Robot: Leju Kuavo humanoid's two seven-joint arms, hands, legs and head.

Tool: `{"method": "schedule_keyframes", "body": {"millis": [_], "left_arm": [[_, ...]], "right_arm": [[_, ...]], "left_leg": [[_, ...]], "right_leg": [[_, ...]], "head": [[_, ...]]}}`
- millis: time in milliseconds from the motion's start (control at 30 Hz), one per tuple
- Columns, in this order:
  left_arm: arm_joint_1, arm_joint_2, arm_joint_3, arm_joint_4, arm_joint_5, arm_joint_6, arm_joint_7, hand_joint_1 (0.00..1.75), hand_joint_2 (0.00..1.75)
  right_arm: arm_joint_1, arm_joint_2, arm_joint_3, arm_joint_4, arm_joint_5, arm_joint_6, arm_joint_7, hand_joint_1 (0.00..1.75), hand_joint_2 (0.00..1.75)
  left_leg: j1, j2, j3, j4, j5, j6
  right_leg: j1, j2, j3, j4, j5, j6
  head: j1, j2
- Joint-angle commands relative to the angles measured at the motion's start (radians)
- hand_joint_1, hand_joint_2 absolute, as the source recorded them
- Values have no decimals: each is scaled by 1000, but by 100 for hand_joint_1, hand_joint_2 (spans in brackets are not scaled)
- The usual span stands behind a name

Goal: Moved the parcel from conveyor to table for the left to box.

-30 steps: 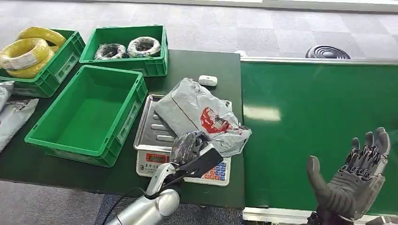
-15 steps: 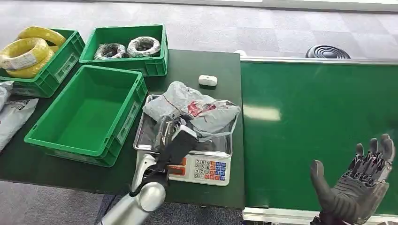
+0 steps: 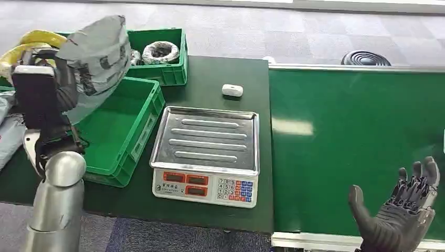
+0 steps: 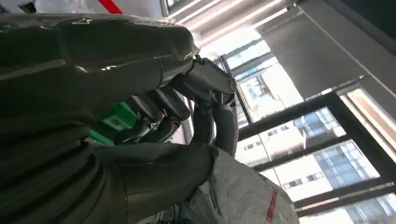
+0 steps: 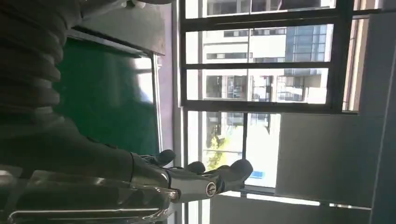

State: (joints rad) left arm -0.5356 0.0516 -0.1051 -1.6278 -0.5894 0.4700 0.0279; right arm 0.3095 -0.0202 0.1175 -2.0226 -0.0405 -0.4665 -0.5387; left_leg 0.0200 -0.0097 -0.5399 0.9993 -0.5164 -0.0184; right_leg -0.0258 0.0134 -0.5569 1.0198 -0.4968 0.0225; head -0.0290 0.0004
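Observation:
My left hand [image 3: 55, 86] grips the grey plastic parcel [image 3: 98, 50] and holds it high above the near green crate [image 3: 113, 149] at the table's left. In the left wrist view the fingers [image 4: 187, 100] curl over the parcel [image 4: 238, 196], which has a red mark. The scale's steel tray [image 3: 210, 139] is bare. My right hand [image 3: 401, 210] hangs open, palm up, over the near edge of the green conveyor [image 3: 357, 142].
Two more green crates stand at the back left, one with yellow coils [image 3: 31, 39], one with grey rolls [image 3: 160, 51]. A small white device [image 3: 232, 90] lies behind the scale. Grey bags [image 3: 8, 136] lie at the table's far left.
My left hand has lifted the parcel off the scale tray and swung it up and to the left, over the near crate. The right hand barely moved.

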Motion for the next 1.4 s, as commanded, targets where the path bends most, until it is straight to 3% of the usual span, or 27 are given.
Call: {"method": "schedule_keyframes", "body": {"millis": [33, 200, 233, 267, 800, 967, 1100, 1267, 1300, 1333, 1400], "left_arm": [[-48, 113, 280, 223, 23, -27, -23, 175, 175], [31, 115, 277, 259, 68, -173, 40, 175, 175], [31, 116, 275, 271, 71, -175, 37, 152, 175], [37, 125, 268, 283, 70, -196, 51, 2, 175], [33, 108, 271, 220, 191, -260, 32, 0, 175], [76, 91, 293, 13, 356, -218, -102, 0, 175], [289, 71, 277, -338, 466, -218, -266, 0, 175], [355, 71, 270, -406, 502, -213, -316, 0, 175], [411, 80, 265, -440, 501, -208, -378, 0, 175], [691, 54, 251, -580, 529, -212, -556, 0, 175], [823, 39, 253, -606, 534, -197, -641, 0, 175]], "right_arm": [[-53, -3, 19, 77, 17, 15, 39, 0, 175], [-51, -11, 10, 87, 19, 30, 47, 0, 175], [-54, -11, 7, 91, 16, 35, 46, 0, 175], [-56, -12, 6, 94, 14, 40, 47, 0, 175], [-71, 6, -12, 115, 18, 74, 55, 0, 175], [-59, 0, -15, 119, 8, 80, 46, 0, 175], [-15, -33, 6, 133, 13, 108, 49, 0, 175], [-4, -52, 22, 146, 25, 122, 52, 0, 175], [9, -59, 29, 149, 37, 123, 57, 0, 175], [73, -84, 59, 155, 93, 144, 92, 0, 175], [97, -86, 68, 155, 111, 146, 98, 0, 175]], "left_leg": [[0, 3, 2, -2, 0, 0], [0, 2, 3, -2, 1, 1], [-1, 2, 4, -5, 2, 1], [0, 3, 3, -3, 1, 1], [1, 0, 0, -2, 2, 2], [1, 1, 0, -4, 2, 2], [1, 3, 1, -2, 0, 1], [0, 5, 2, -3, -1, 1], [0, 6, 3, -4, -1, 2], [-1, 6, 3, -4, -2, 1], [-1, 9, 6, -6, -4, 1]], "right_leg": [[0, 2, 1, -1, 1, -2], [0, 1, 1, -2, 0, -1], [0, 1, 3, -4, 2, -2], [0, 1, 2, -3, 1, -2], [1, -1, 0, -3, 2, -3], [2, -1, 0, -5, 3, -3], [1, 2, 0, -3, 1, -2], [0, 4, 1, -3, 0, -1], [0, 4, 1, -4, 1, -2], [0, 4, 1, -4, 0, -1], [-1, 7, 2, -5, -1, -1]], "head": [[0, 0], [0, 0], [0, 0], [0, 0], [0, 0], [0, 0], [0, 0], [-1, 0], [-1, 0], [0, 0], [0, 0]]}}
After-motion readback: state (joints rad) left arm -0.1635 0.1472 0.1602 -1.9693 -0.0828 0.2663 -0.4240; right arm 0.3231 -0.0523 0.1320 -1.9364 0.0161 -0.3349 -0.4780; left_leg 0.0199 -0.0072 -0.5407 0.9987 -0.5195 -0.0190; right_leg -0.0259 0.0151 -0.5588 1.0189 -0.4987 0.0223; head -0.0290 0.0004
